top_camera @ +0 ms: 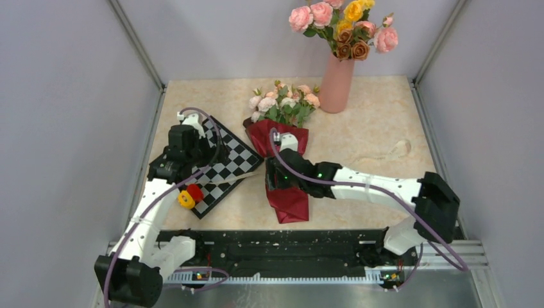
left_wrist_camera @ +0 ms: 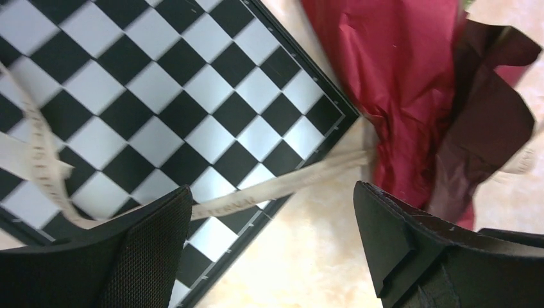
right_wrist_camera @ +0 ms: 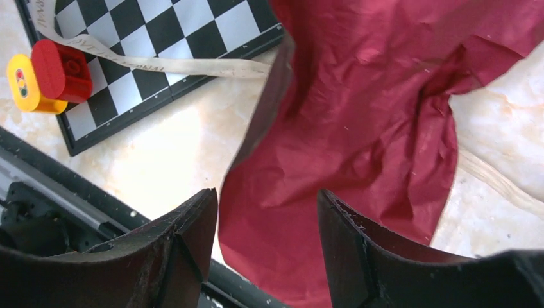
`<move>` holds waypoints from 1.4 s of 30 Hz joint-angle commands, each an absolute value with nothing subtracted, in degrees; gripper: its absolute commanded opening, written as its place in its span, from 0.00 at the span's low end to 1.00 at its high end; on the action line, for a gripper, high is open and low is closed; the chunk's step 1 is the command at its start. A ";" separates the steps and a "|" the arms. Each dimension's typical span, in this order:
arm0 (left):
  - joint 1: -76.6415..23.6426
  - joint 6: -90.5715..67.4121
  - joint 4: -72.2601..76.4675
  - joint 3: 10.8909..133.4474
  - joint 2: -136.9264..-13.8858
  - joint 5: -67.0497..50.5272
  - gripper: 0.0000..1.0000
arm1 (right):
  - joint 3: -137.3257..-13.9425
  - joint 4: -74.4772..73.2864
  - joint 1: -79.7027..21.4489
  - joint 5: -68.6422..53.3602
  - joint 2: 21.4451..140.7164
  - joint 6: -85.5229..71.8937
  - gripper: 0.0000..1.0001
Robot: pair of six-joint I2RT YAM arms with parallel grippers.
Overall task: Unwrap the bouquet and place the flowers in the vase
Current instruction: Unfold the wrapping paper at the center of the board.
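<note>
The bouquet lies mid-table: small pale pink, white and peach flowers [top_camera: 283,102] point toward the back, and its dark red paper [top_camera: 287,197] spreads loose toward me. My right gripper [top_camera: 277,174] hovers over that paper [right_wrist_camera: 359,128]; in the right wrist view it [right_wrist_camera: 266,192] is open with nothing pinched. A cream ribbon [left_wrist_camera: 282,183] trails from the paper [left_wrist_camera: 398,90] across the chessboard. My left gripper [top_camera: 195,165] is wide open [left_wrist_camera: 271,189] above the board's corner, and the ribbon passes beneath it untouched. The salmon-pink vase [top_camera: 337,86] stands at the back, holding larger roses.
A black-and-white chessboard [top_camera: 224,163] lies at the left, with a red and yellow toy block [top_camera: 190,196] on its near edge. Another strip of pale ribbon [top_camera: 391,153] lies on the table at the right. The black rail [top_camera: 276,247] runs along the near edge.
</note>
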State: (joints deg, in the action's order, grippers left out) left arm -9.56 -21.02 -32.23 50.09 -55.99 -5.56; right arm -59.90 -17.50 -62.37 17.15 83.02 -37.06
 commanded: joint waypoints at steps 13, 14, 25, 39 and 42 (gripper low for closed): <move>-5.76 -10.64 -32.43 51.12 -58.89 -2.05 0.99 | -76.93 -30.57 -66.46 33.44 99.86 -38.28 0.55; -5.64 -10.58 -32.43 51.01 -58.85 -2.15 0.99 | -77.50 -31.10 -66.49 33.85 100.19 -38.34 0.54; -4.84 -10.21 -32.70 50.47 -58.62 -1.77 0.99 | -77.95 -32.60 -67.06 34.12 98.64 -38.95 0.21; -4.83 -8.27 -33.68 51.45 -60.95 -8.39 0.99 | -75.41 -34.96 -67.06 34.99 91.14 -40.54 0.00; -4.90 -9.05 -33.89 51.79 -61.66 -11.76 0.97 | -74.00 -35.81 -67.06 36.16 89.12 -40.61 0.00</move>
